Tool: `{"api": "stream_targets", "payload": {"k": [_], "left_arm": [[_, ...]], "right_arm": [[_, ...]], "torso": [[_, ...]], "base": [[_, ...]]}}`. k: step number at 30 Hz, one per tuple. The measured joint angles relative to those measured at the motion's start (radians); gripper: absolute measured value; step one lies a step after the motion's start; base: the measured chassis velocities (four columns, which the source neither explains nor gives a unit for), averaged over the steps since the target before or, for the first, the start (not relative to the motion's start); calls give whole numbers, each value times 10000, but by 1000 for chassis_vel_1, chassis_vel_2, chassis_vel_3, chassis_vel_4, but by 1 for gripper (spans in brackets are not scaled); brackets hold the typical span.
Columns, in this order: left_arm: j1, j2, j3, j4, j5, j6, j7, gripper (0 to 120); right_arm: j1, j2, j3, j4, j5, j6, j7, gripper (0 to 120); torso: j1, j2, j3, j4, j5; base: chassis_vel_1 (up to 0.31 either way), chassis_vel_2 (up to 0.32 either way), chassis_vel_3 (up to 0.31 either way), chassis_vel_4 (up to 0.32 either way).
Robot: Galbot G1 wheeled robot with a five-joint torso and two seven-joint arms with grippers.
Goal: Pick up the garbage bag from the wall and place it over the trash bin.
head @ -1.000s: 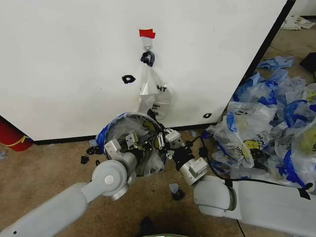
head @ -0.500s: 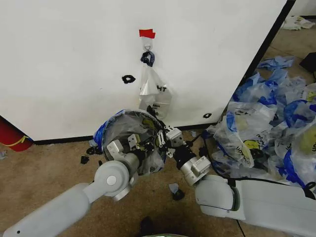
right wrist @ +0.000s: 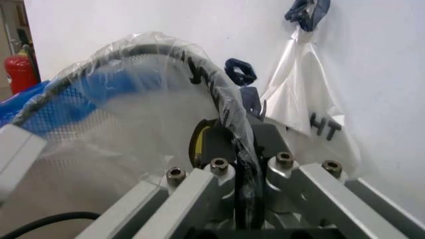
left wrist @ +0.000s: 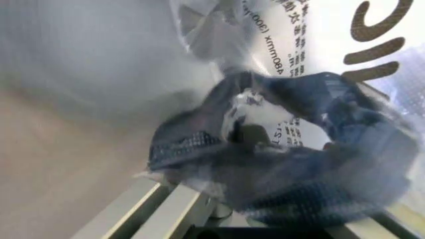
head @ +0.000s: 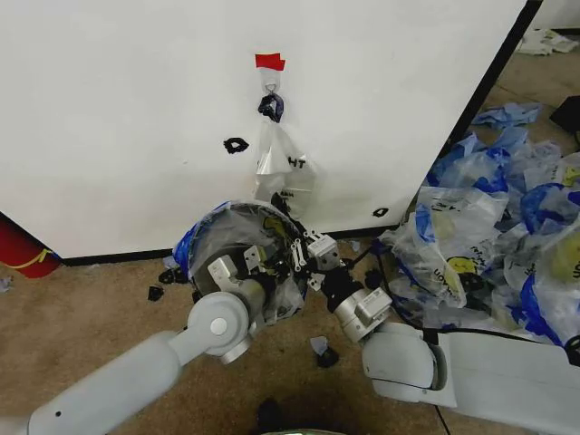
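Both end effectors work at the trash bin [head: 237,263] by the wall [head: 118,118] — the garbage bag [head: 272,237] already drapes its rim. Left end effector [head: 243,265] pinches blue bag plastic; right end effector [head: 304,256] clamps the rim (film included). Only settling remains, likely.

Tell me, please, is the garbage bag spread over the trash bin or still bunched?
Spread: the garbage bag is stretched over the trash bin's rim.

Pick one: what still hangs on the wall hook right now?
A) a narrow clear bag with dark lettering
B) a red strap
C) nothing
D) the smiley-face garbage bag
A: the narrow clear bag hangs by its dark knot from the hook, while the garbage bag is already stretched over the trash bin.
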Motion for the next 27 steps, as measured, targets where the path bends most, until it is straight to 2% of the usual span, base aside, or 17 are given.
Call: {"api": "stream_targets", "payload": {"k": [14,21,27], "left_arm": [[-792,-662,673,638,-10,-35,-21,0],[-855,-579,722,642,-8,-37,-8,0],[-784,-220,605,345,-33,-39,-45,0]], "right_arm": [[-198,-173,144,-22,-70,86,-58,0],[-228,-176,176,-116,-82,132,-95,0],[-290,-76,304,-322,-21,141,-48,0]], "torso": [[0,0,1,-1,0],[0,0,1,0,-1],[0,0,0,0,0]], "base": [[0,0,0,0],[0,0,0,0],[0,0,0,0]]}}
